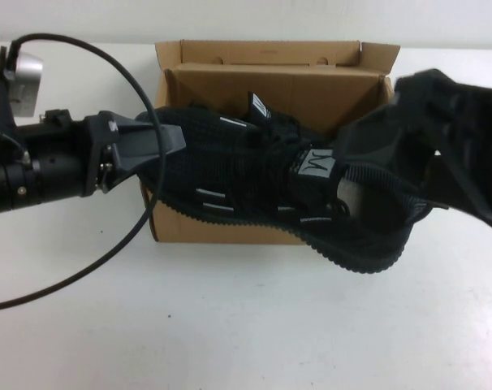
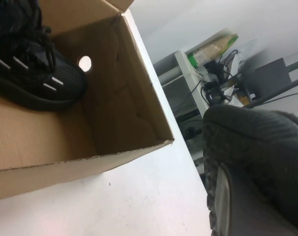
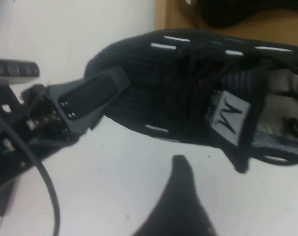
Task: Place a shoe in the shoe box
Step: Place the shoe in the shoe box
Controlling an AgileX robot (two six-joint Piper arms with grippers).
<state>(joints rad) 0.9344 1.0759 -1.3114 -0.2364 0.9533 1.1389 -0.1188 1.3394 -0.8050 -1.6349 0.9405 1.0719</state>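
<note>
Shoe held over shoe box near the table's far edge; left gripper clamps its toe, right gripper is closing on its heel.

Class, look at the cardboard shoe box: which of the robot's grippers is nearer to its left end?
Left. The left gripper grips the shoe toe above the shoe box left end; the right gripper is at the heel, near the right end.

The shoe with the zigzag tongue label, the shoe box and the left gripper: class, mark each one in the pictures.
shoe [image 1: 317, 165]: high view, on its grey tongue label.
shoe box [image 1: 222, 223]: high view, on the front wall.
left gripper [image 1: 153, 142]: high view, on its fingers at the shoe's toe.
</note>
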